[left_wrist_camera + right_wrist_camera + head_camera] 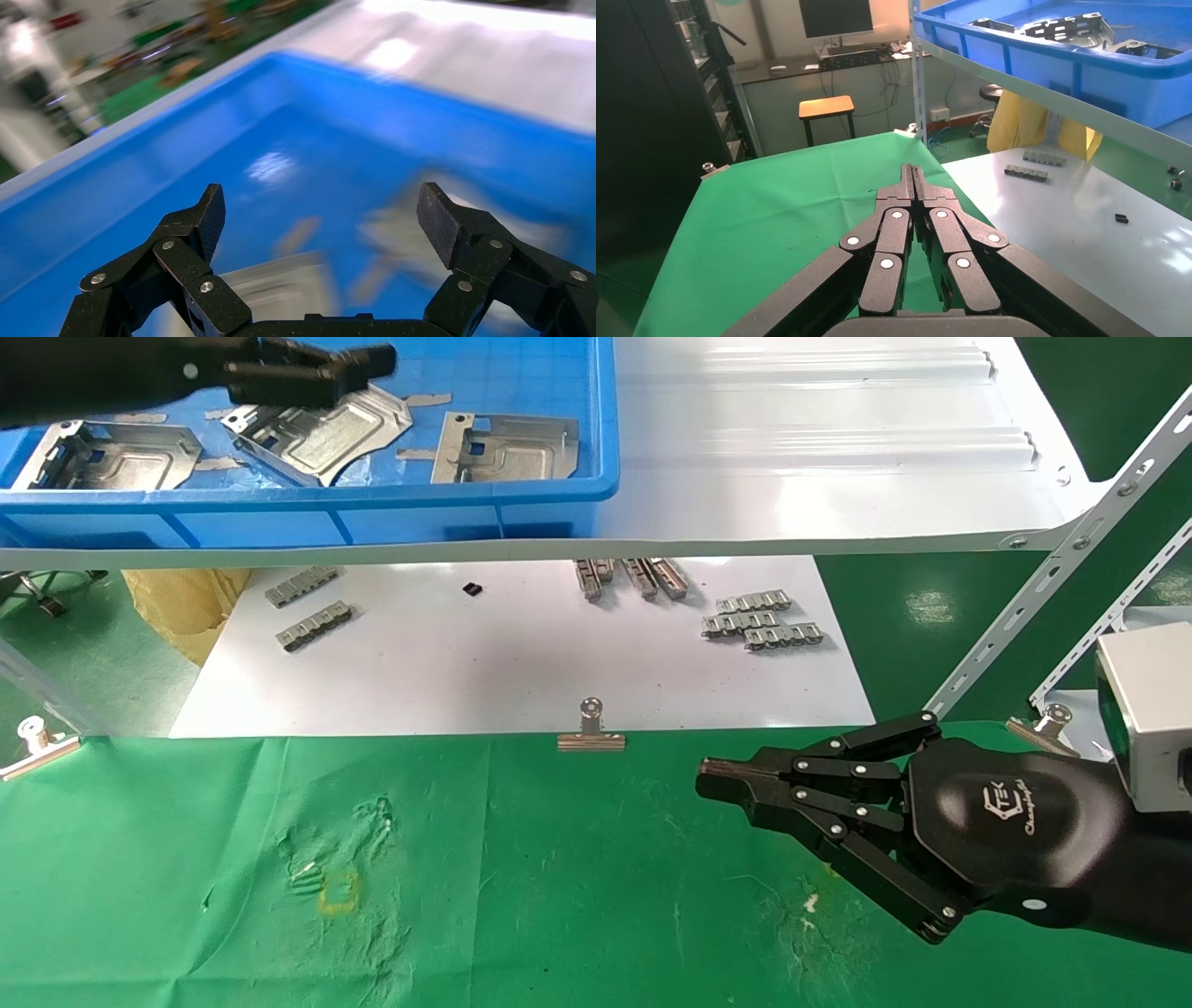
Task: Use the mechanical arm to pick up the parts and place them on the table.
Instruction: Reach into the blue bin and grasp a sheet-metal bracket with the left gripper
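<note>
Three silver stamped plates lie in a blue bin [372, 505] on the shelf: one at the left [107, 453], one in the middle [321, 430], one at the right [507, 447]. My left gripper [345, 374] hovers open and empty over the middle plate. In the left wrist view the left gripper [323, 210] has its jaws wide apart above blurred plates [281, 281] on the blue floor of the bin. My right gripper [717, 780] is shut and empty high above the green cloth table [521, 896]. It also shows in the right wrist view [913, 172].
The bin stands on a glossy white ribbed shelf [838, 439] with a slotted bracket [1052, 589] at the right. Below lies a white sheet [521, 663] with grey toothed strips [307, 607] [764, 621]. A binder clip [590, 728] holds the cloth's far edge.
</note>
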`<state>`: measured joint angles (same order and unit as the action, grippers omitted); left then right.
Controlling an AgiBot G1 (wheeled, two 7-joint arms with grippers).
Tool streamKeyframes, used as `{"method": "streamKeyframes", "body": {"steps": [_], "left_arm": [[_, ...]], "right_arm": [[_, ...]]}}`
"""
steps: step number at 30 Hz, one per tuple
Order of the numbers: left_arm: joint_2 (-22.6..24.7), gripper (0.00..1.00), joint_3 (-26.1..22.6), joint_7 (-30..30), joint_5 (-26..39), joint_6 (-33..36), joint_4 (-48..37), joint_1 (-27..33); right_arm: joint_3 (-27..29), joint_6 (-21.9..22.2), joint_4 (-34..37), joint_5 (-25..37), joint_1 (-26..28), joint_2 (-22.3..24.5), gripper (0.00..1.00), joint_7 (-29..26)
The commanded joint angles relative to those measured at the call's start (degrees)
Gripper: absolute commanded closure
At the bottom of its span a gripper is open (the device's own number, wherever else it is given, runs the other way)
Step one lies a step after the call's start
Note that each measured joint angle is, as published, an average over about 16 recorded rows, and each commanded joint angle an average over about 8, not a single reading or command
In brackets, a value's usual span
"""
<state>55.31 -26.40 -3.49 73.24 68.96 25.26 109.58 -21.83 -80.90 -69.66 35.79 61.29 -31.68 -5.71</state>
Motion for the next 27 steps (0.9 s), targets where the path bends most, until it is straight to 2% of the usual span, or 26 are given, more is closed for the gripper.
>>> {"method": "streamKeyframes", "body": {"steps": [1,4,6,10,13,15,19,22,23,27], "left_arm": [[1.87,0.52,-0.48,1.45,1.97,-3.93,-5.68,2.49],[3.46,0.90,-1.58,2.13,4.12,-6.73,-10.17,4.44],[4.23,1.00,-2.38,2.40,5.44,-7.64,-12.48,5.58],[5.19,1.00,-3.63,2.88,7.40,-8.33,-15.87,7.43],[5.60,1.00,-4.25,3.05,8.34,-8.61,-17.88,8.53],[5.78,1.00,-4.55,3.08,8.81,-8.84,-19.07,9.12],[5.98,1.00,-4.96,3.07,9.44,-9.01,-20.90,10.03],[6.00,1.00,-5.13,3.16,9.69,-8.81,-21.86,10.49],[5.98,1.00,-5.14,3.17,9.71,-8.65,-22.14,10.61],[5.71,1.00,-5.10,2.95,9.63,-7.59,-23.22,10.90]], "right_arm": [[0.00,0.00,0.00,0.00,0.00,0.00,1.00,0.00],[0.00,0.00,0.00,0.00,0.00,0.00,1.00,0.00],[0.00,0.00,0.00,0.00,0.00,0.00,1.00,0.00],[0.00,0.00,0.00,0.00,0.00,0.00,0.99,0.00],[0.00,0.00,0.00,0.00,0.00,0.00,0.90,0.00],[0.00,0.00,0.00,0.00,0.00,0.00,0.75,0.00],[0.00,0.00,0.00,0.00,0.00,0.00,0.28,0.00],[0.00,0.00,0.00,0.00,0.00,0.00,0.03,0.00],[0.00,0.00,0.00,0.00,0.00,0.00,0.00,0.00],[0.00,0.00,0.00,0.00,0.00,0.00,0.00,0.00]]}}
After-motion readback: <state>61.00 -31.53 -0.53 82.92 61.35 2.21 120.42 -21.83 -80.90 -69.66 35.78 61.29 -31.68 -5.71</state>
